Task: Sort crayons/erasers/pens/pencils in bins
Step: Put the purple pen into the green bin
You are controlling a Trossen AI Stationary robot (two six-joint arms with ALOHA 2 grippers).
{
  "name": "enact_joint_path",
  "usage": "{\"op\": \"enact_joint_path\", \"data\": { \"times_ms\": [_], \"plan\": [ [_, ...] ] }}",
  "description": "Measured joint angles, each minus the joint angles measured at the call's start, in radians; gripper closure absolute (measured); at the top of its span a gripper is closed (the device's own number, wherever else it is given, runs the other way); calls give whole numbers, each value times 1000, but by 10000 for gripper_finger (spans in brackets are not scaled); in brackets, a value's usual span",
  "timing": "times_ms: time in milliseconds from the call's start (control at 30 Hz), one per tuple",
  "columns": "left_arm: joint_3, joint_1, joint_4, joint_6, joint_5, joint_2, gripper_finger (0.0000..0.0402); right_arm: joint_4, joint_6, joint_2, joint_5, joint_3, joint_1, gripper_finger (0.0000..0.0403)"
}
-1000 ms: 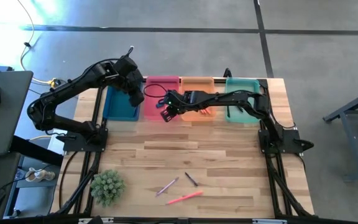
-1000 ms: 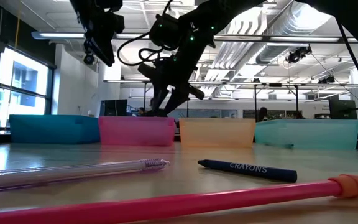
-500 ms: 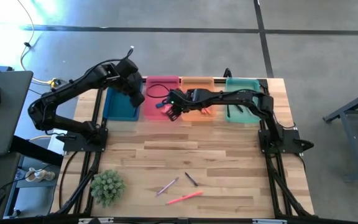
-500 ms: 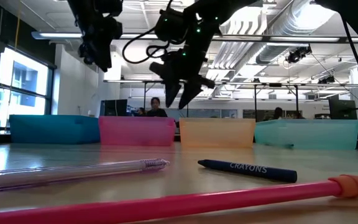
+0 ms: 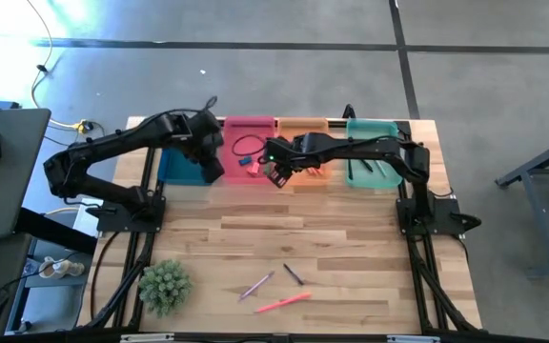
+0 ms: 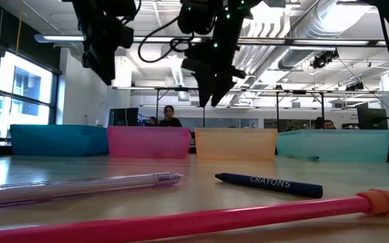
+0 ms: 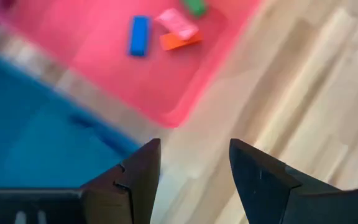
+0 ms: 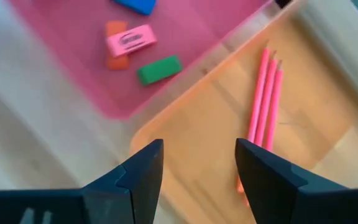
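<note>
Right gripper (image 5: 276, 175) hovers, fingers apart, empty, over the pink bin's (image 5: 248, 125) edge by the orange bin (image 5: 303, 127); erasers (image 8: 129, 40) lie in pink; left gripper (image 5: 213, 170) spread, empty, beside the blue bin (image 5: 181, 169).

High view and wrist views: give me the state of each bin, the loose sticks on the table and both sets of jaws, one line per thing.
Pink bin: holds the erasers.
Orange bin: holds pink pencils.
Blue bin: contents unclear.
Teal bin: contents unclear.
Loose sticks: unsorted on the near table.
Left gripper: jaws open, empty.
Right gripper: jaws open, empty.
</note>
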Motion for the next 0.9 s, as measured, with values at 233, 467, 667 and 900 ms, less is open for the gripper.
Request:
{"op": "enact_joint_path", "data": {
  "times_ms": [233, 467, 667, 900],
  "plan": [
    [0, -145, 39, -63, -9, 0, 224, -118, 14, -46, 53, -23, 39, 210],
    [0, -290, 38, -154, -34, 0, 223, -133, 141, -207, 87, -204, 56, 210],
    [0, -405, 42, -297, -103, 0, 222, -51, 227, -386, 69, -384, 95, 210],
    [0, -509, 74, -504, -145, 14, 222, -25, 247, -546, 56, -506, 159, 210]
  ]
}}
